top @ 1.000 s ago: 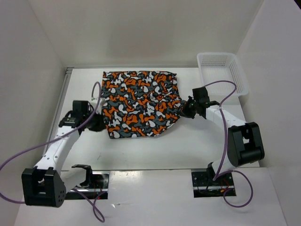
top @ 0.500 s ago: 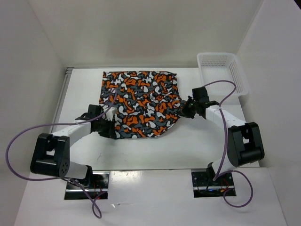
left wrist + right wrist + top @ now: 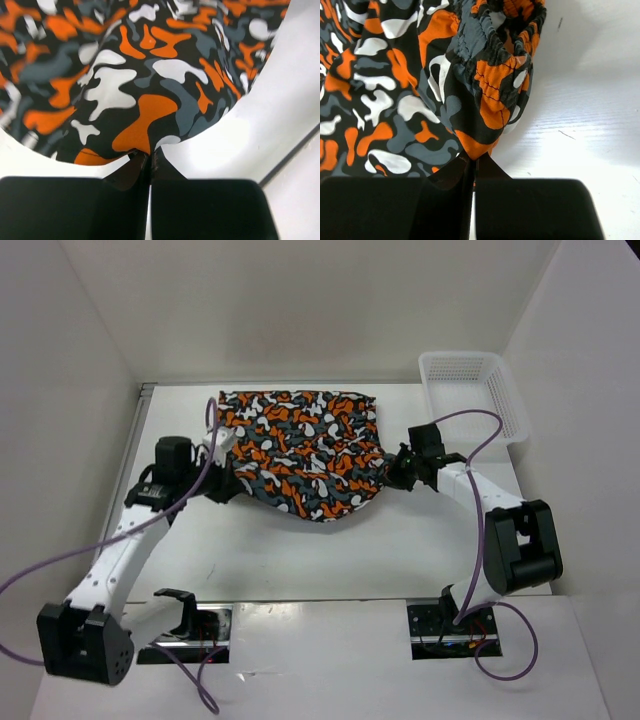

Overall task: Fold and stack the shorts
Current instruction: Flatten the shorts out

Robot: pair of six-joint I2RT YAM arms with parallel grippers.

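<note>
The shorts, printed in orange, grey, black and white blotches, lie spread at the middle back of the table. My left gripper is shut on their near left edge and holds it lifted off the table; in the left wrist view the cloth runs from my closed fingertips. My right gripper is shut on the gathered waistband at the right edge. In the right wrist view the bunched elastic hangs from my closed fingertips.
A white plastic mesh basket stands at the back right corner, just behind my right arm. White walls close the table on the left, back and right. Purple cables loop off both arms.
My left gripper has taken the near left corner of the shorts and raised it toward the back. The front edge of the shorts has drawn away from the table's front. The right arm stayed put.
</note>
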